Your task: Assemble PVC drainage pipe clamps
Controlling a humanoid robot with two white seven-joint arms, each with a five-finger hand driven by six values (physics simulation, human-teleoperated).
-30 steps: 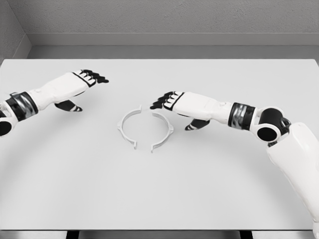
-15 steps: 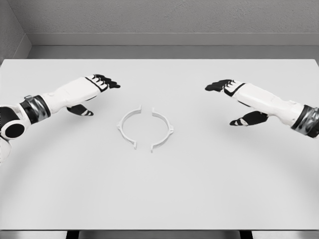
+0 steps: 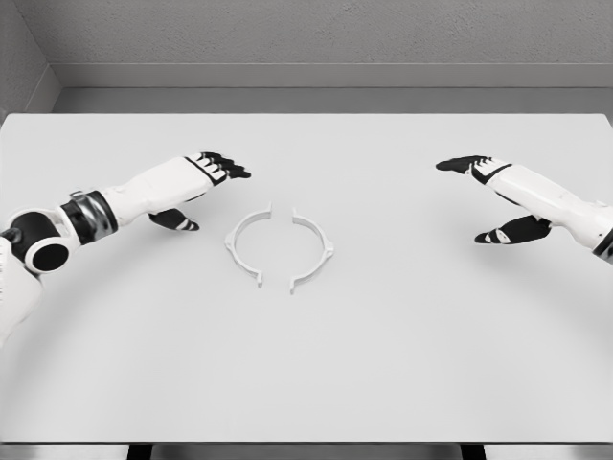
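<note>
Black fingertips (image 3: 230, 165) of the left hand (image 3: 196, 177) reach out flat and loosely apart, gripping nothing, with the thumb (image 3: 178, 221) hanging separately below the palm. Just beyond and below those fingertips, toward the middle of the white table (image 3: 306, 374), lie two white half-ring clamp pieces, not touched by either hand. Nearer the left fingers is the left clamp half (image 3: 246, 245), a curved arc with a small tab at each end and one lug on its outer side. Facing it is the right clamp half (image 3: 313, 251), its mirror image, so that the two arcs form a broken circle with a narrow gap at the far ends and another at the near ends; the halves are close but not joined.

Well apart from the clamp pieces, near the table's right edge, the right hand (image 3: 508, 187) is held with its dark fingers (image 3: 460, 164) extended and slightly separated, pointing toward the table's centre and empty. Its thumb (image 3: 508, 231) juts down beneath the palm.

White forearms lead back from both hands: the left arm (image 3: 86, 216) runs off the left edge with a black and silver joint, the right arm leaves the right edge. Behind the table stands a grey wall (image 3: 326, 34)
</note>
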